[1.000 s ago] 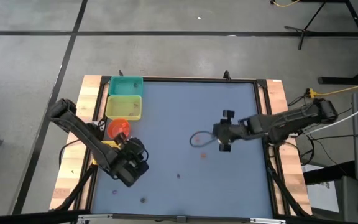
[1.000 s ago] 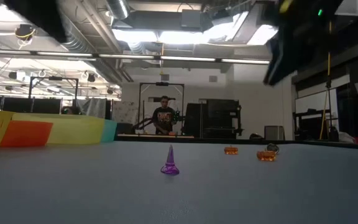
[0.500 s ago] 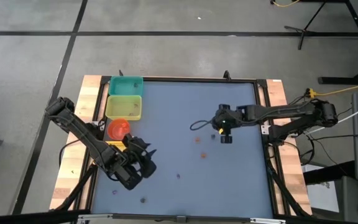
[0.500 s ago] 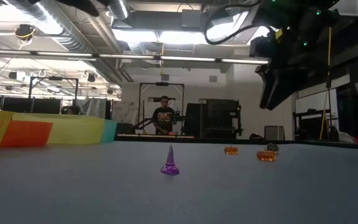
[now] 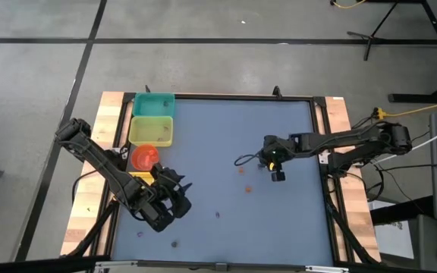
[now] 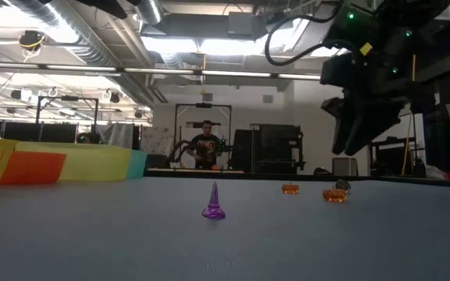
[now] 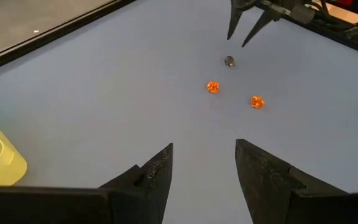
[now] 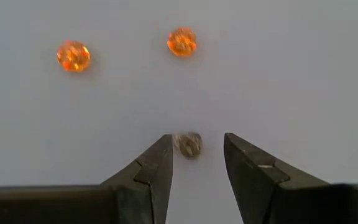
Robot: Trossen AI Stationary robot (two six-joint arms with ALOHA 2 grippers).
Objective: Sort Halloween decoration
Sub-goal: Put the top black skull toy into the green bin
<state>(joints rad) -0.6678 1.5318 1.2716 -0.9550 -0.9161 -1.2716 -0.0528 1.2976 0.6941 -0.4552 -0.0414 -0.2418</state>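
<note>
The Halloween decoration lies scattered on the blue table (image 5: 203, 136). Two round orange trinkets (image 8: 181, 41) (image 8: 73, 55) and a small dark one (image 8: 188, 144) lie right of the middle. A purple cone (image 6: 213, 203) stands upright nearer the front, and more tiny dark pieces (image 5: 175, 243) lie by the near edge. My right gripper (image 8: 194, 155) hangs open above the dark trinket, with a finger on either side and clear of it; the low view shows this gripper (image 6: 351, 148) above the table. My left gripper (image 7: 204, 165) waits open at the near left, pointing toward these trinkets.
A teal bin (image 5: 154, 104), a yellow bin (image 5: 152, 129) and a red bin (image 5: 144, 157) stand in a row along the table's left edge. A cable loop (image 5: 243, 159) hangs by my right arm. A person (image 6: 204, 151) stands in the room beyond the far edge.
My right gripper has come down toward the dark trinket and swung, so its fingers now point more steeply down. My left gripper tipped up and turned to point across the table, then kept still. No trinket has moved.
</note>
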